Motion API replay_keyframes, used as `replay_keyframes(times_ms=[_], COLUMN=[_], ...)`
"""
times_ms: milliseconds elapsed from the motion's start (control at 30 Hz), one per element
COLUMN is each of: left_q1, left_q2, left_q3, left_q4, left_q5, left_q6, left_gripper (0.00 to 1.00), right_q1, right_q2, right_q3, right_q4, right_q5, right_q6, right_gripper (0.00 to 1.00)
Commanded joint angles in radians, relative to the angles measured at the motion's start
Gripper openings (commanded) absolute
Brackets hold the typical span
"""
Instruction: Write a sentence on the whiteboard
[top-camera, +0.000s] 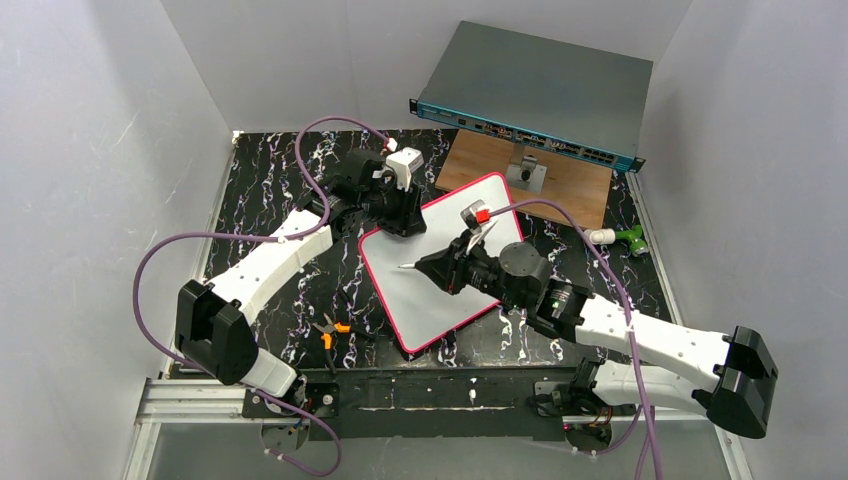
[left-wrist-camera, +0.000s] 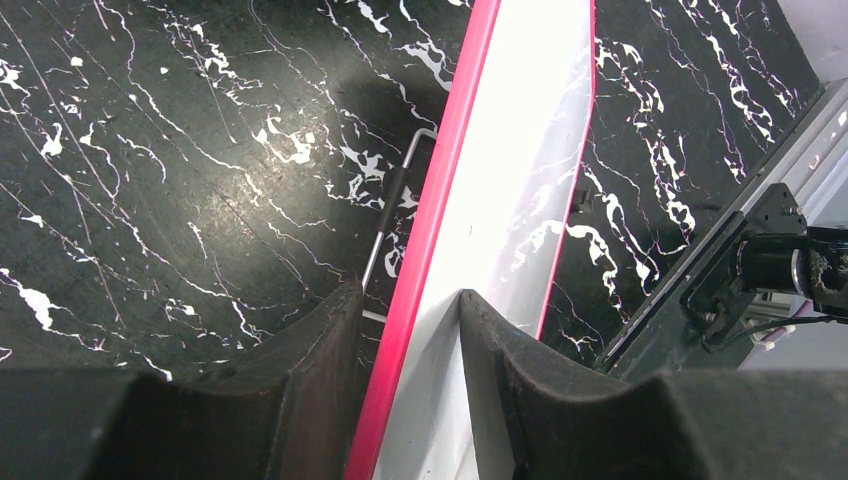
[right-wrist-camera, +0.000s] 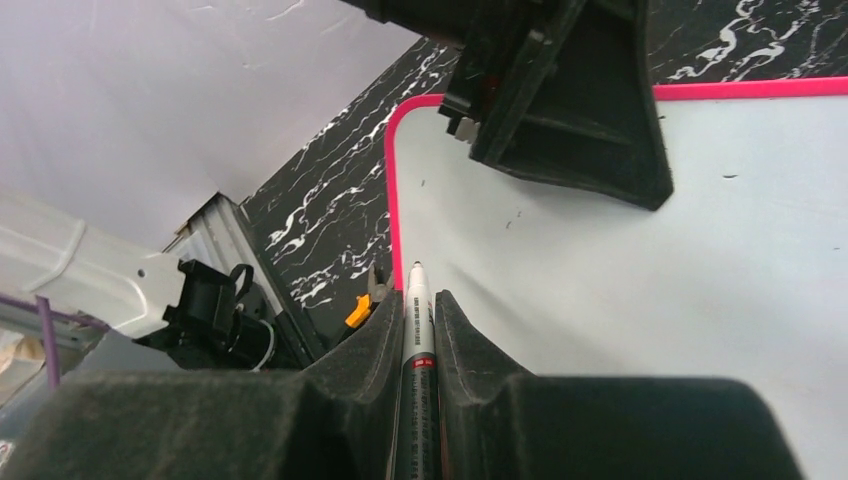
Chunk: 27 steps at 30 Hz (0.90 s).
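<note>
- Your left gripper (top-camera: 405, 222) pinches the whiteboard (top-camera: 425, 305) by its pink frame at the board's 11 o'clock edge, mid-table.
- Your right gripper (top-camera: 432, 267) is pressed tight on the marker (top-camera: 412, 266) and is the arm farther from the writing surface.
- The marker's long axis runs 3 to 9 o'clock, tip at 9, over the board's left part (whether it touches, I can't tell).
- No words show; bare white lies from the tip toward 6 and 1 o'clock.
</note>
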Motion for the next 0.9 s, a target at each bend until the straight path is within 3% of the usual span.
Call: replay_keyframes(times_ms=[0,200,867], left_q1=[0.001,0.0,0.001], left_q2=[-0.061,-0.06,-0.082], left_q3=[0.017,0.019,0.007], left_q4=[0.044,0.043,0.03], left_q5=[-0.016,-0.003,-0.004], left_q6=[0.016,0.013,0.014], left_gripper=[0.0,0.0,0.0], right_q1=[0.006,0.009,0.009], right_q2=[0.002,0.042,0.15], right_q3=[-0.007,-0.029,0.007], right_q4=[0.125,0.218,0.284], right_q5=[0.073,0.067,0.062], right_q6=[-0.008,0.023,0.054], right_gripper=[0.01,0.01,0.01])
